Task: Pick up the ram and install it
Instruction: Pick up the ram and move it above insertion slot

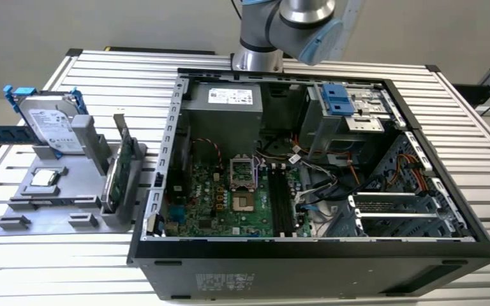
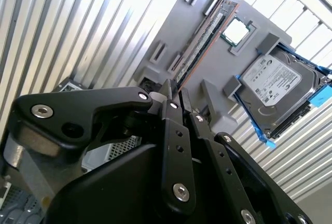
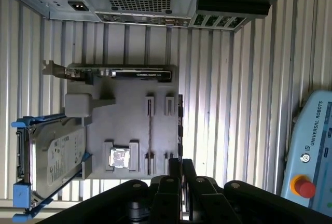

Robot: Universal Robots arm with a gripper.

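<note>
The ram [image 3: 150,130] is a long thin stick standing on edge in the slots of the grey holder [image 3: 129,110], right beside a loose processor chip [image 3: 120,157]. The second wrist view shows the ram [image 2: 202,37] with its row of small chips. My gripper [image 3: 181,163] hangs well above the holder, its black fingers [image 2: 167,86] close together with another ram stick between them. It touches nothing else. In the exterior view the holder [image 1: 66,210] lies to the left of the open computer case [image 1: 313,159], whose long black memory slots [image 1: 281,197] lie bare.
The holder also carries a silver hard drive with blue rails [image 1: 53,124] and an upright green card [image 1: 122,169]. The arm [image 1: 300,25] rises behind the case. A teach pendant with a red button [image 3: 306,182] lies on the slatted table [image 1: 58,268].
</note>
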